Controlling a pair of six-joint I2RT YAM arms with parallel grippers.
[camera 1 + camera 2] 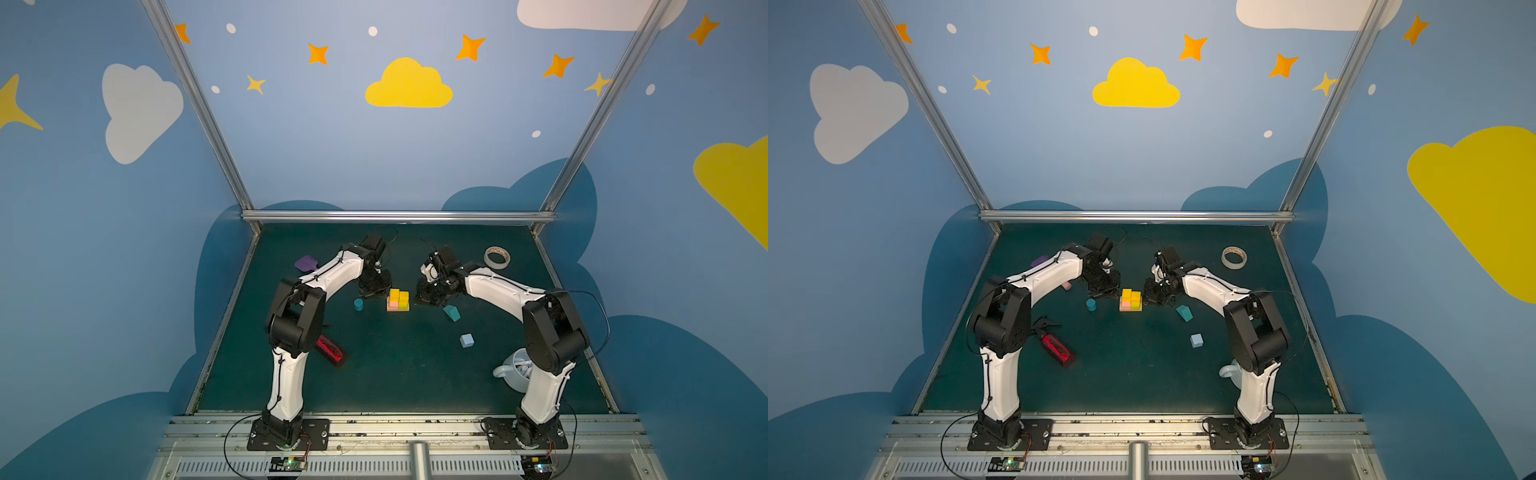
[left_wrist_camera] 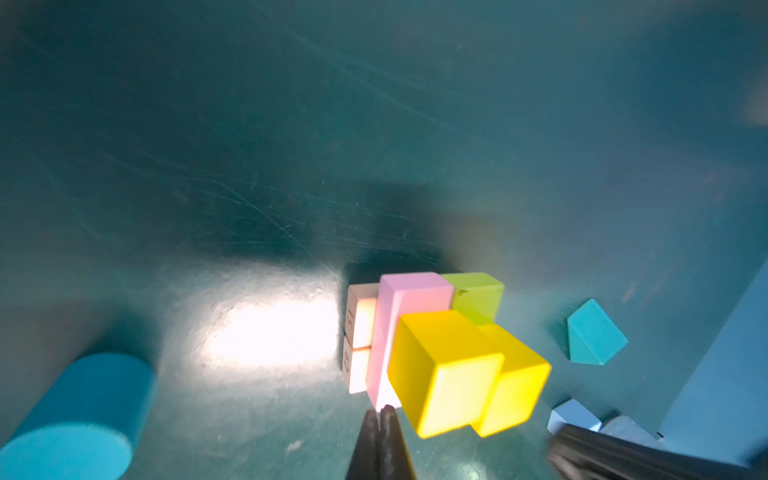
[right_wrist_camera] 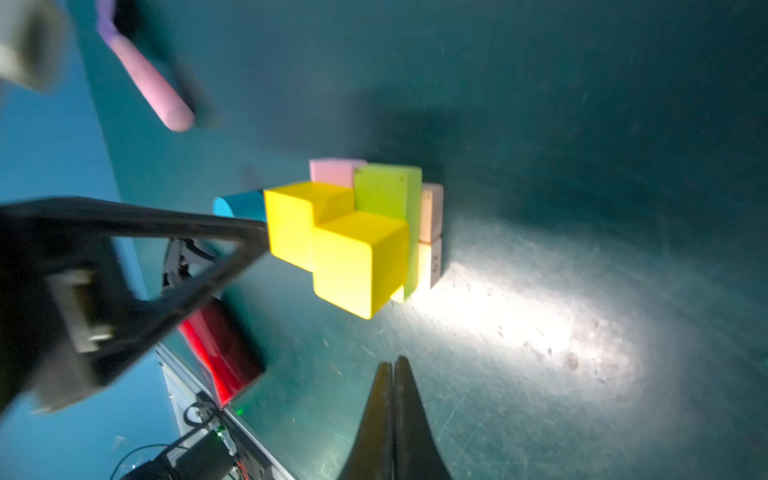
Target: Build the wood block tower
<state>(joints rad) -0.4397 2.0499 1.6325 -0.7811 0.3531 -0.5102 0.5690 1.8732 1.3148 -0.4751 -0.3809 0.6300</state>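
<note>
The tower [image 1: 397,301] [image 1: 1131,300] stands mid-table: two tan bars [image 2: 359,324] at the bottom, a pink slab [image 2: 415,291] and a lime slab [image 2: 478,295] on them, and two yellow cubes [image 2: 444,374] on top. My left gripper [image 1: 382,294] [image 2: 383,409] is shut and empty, its tips right at the tower's left side. My right gripper [image 1: 420,300] [image 3: 392,362] is shut and empty, a short way off the tower's right side. A teal cylinder [image 1: 358,304] stands to the left. A teal house-shape [image 1: 451,313] and a pale-blue cube [image 1: 467,340] lie to the right.
A red translucent bottle [image 1: 330,349] lies by the left arm. A purple spatula [image 1: 306,263] lies at the back left and a tape roll [image 1: 497,257] at the back right. A white mug [image 1: 515,370] sits by the right arm's base.
</note>
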